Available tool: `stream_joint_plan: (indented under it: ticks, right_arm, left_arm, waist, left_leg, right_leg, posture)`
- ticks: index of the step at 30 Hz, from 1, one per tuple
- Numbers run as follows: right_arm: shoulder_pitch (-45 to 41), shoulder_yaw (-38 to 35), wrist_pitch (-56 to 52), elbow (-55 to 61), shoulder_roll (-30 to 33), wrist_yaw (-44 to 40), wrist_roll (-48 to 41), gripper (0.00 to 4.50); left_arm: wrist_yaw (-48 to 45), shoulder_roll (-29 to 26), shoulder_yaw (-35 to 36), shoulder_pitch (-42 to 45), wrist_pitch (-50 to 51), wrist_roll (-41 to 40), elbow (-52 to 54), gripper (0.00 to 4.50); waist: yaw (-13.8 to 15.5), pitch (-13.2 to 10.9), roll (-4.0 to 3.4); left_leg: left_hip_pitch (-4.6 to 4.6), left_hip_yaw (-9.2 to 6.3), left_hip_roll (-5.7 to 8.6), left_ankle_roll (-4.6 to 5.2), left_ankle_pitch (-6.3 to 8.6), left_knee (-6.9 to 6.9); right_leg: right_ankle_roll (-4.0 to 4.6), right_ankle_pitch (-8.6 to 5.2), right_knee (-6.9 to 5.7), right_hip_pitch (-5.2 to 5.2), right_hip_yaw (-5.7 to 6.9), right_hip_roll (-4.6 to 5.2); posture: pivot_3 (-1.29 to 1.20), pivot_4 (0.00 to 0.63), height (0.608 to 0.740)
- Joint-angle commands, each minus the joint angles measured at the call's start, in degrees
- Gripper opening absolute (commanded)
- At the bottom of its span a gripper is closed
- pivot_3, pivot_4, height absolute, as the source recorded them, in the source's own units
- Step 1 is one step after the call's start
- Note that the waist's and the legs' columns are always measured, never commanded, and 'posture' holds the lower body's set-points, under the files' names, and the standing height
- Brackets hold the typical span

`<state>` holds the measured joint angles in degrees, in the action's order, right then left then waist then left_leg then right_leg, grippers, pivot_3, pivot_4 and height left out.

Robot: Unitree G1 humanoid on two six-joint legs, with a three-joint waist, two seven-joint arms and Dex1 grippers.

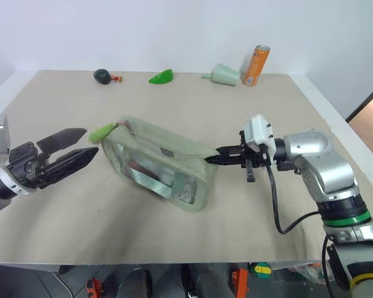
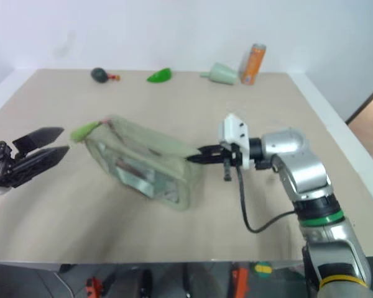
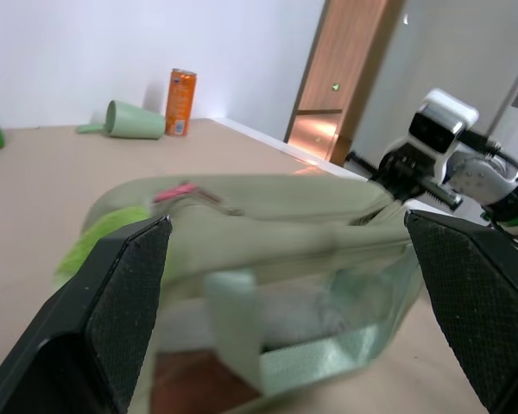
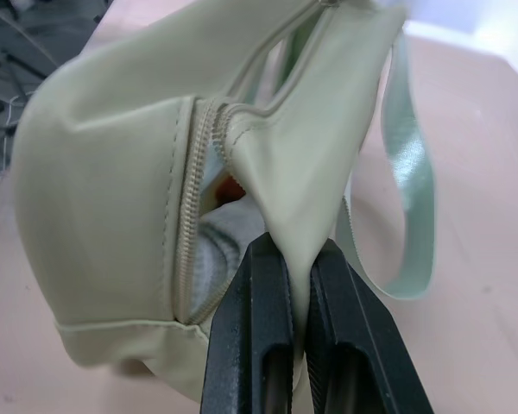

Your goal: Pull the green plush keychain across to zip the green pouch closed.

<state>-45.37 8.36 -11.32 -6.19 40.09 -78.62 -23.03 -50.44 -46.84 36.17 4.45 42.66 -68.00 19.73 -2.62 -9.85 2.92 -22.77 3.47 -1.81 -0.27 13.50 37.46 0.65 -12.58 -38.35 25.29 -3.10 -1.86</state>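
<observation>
The pale green pouch (image 1: 158,162) lies in the middle of the table, its clear window facing me and its zipper gaping, as the right wrist view shows. At the pouch's left end the lime-green plush keychain (image 1: 102,132) sticks out on a short pink cord. My right gripper (image 1: 212,159) is shut on a fold of fabric at the green pouch's right end (image 4: 304,185). My left gripper (image 1: 81,144) hangs open just left of the keychain, a little apart from it. In the left wrist view the keychain (image 3: 99,239) shows beside one of my fingers (image 3: 112,319).
Along the table's far edge stand a dark green ball (image 1: 101,76), a glossy green leaf-shaped piece (image 1: 161,77), a pale green cup (image 1: 224,74) on its side and an orange can (image 1: 256,65). The right table edge (image 1: 336,118) runs near my right arm.
</observation>
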Motion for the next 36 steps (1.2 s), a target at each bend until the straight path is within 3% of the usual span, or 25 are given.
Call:
stream_joint_plan:
  ticks: [1,4,8,20,26,27,36]
  right_arm:
    - [-8.01,-3.58,6.36,-7.09,-1.00,-4.18,-0.75,0.04]
    - [-13.78,-3.16,7.26,-12.52,-1.39,-9.30,-1.43,0.04]
    - [-14.65,-0.04,7.70,-13.73,-0.59,-13.83,-3.16,0.04]
    - [-10.64,2.71,6.82,-14.53,-2.40,-13.88,-6.55,0.04]
    - [-11.18,4.19,12.50,-18.99,-3.62,-11.30,0.57,0.04]
    - [-11.28,4.21,12.52,-19.18,-3.69,-10.86,0.82,0.37]
    - [-10.73,1.35,10.27,-16.38,-2.64,-10.61,0.21,0.37]
  left_arm:
    - [-0.29,-0.25,1.29,-0.01,-0.50,-0.68,-0.18,4.50]
    - [-0.52,-0.49,1.07,-0.24,-0.47,-0.30,-0.43,4.50]
    - [0.05,-0.34,1.47,-0.51,-0.35,-0.72,-0.08,4.50]
    - [0.37,-1.29,2.98,-1.57,0.15,-1.71,-0.38,4.50]
    - [0.66,-1.74,1.91,-0.54,0.44,-1.90,-0.62,4.50]
    - [0.68,-1.75,1.87,-0.54,0.45,-1.93,-0.56,4.50]
    - [0.70,-1.68,0.68,0.94,0.85,-1.83,-1.23,4.50]
  waist:
    - [-0.06,0.00,0.00]
    - [-0.07,0.00,-0.01]
    - [0.05,0.00,0.00]
    - [0.01,-0.05,-0.08]
    - [0.05,-0.05,-0.08]
    - [0.03,-0.05,-0.08]
    - [-0.01,-0.05,-0.08]
  left_leg:
    - [0.00,0.01,0.00,0.00,0.00,0.00]
    - [0.00,0.00,-0.02,0.01,0.01,-0.03]
    - [-0.05,-0.15,-0.02,0.01,0.04,-0.06]
    - [-0.16,-0.27,0.00,-0.02,0.03,0.07]
    - [-0.14,-0.36,-0.01,-0.05,0.00,0.08]
    - [-0.14,-0.37,-0.01,-0.05,-0.01,0.08]
    - [-0.11,-0.38,-0.02,-0.07,-0.02,0.08]
  right_leg:
    - [0.01,0.00,0.00,0.00,0.00,0.00]
    - [0.08,0.00,0.00,0.02,0.01,-0.01]
    - [0.20,-0.07,0.00,0.01,0.14,0.01]
    - [0.29,-0.01,-0.05,0.04,0.39,0.13]
    - [0.31,-0.02,-0.13,0.04,0.47,0.09]
    - [0.31,-0.02,-0.15,0.03,0.47,0.09]
    - [0.37,-0.06,-0.25,0.04,0.48,0.07]
  posture:
    - [0.00,0.150,0.740]
    - [0.00,0.150,0.740]
    - [0.00,0.150,0.740]
    - [0.00,0.150,0.740]
    - [0.00,0.150,0.740]
    - [0.00,0.150,0.740]
    - [0.00,0.150,0.740]
